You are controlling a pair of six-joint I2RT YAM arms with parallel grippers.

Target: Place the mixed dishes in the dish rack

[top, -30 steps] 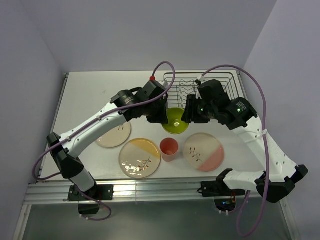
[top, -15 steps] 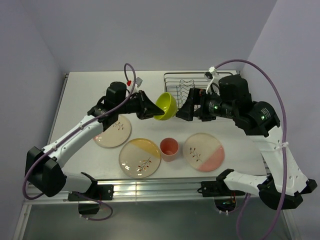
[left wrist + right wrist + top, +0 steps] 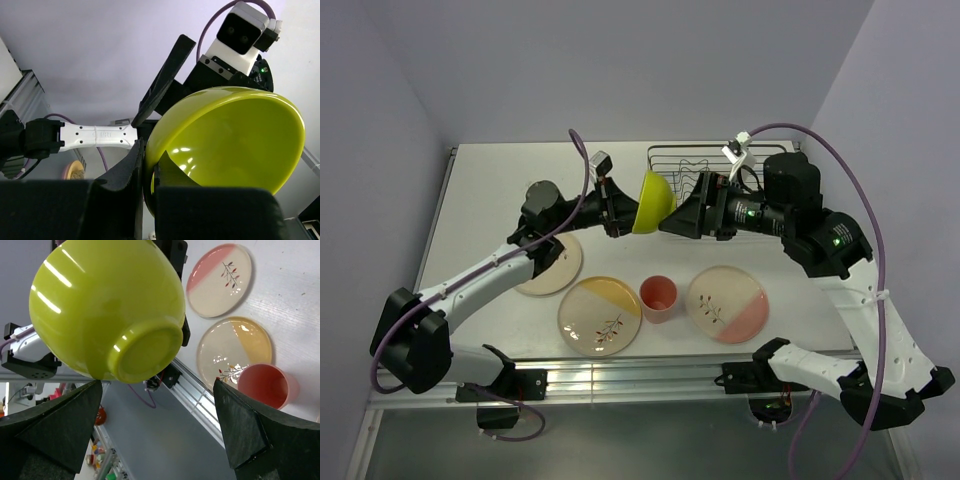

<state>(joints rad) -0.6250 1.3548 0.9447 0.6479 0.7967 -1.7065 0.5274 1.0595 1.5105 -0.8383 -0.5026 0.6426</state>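
My left gripper [image 3: 620, 212] is shut on the rim of the lime-green bowl [image 3: 653, 203] and holds it in the air, tipped on its side, in front of the dish rack [image 3: 720, 165]. In the left wrist view the fingers pinch the bowl's wall [image 3: 225, 145]. My right gripper [image 3: 676, 219] is open and empty, facing the bowl's underside [image 3: 107, 305] from the right, apart from it. On the table lie three plates: one under the left arm [image 3: 552, 268], a yellow one [image 3: 600, 315] and a pink one [image 3: 727, 303]. The pink cup [image 3: 658, 298] stands upright between the last two.
The rack stands at the back right, partly hidden by the right arm. The table's near edge has a metal rail [image 3: 620, 378]. Purple cables loop above both arms. Walls close in the left, back and right.
The left gripper has lifted the bowl off the table and tipped it on its side. The right gripper has swung round to face the bowl's base.
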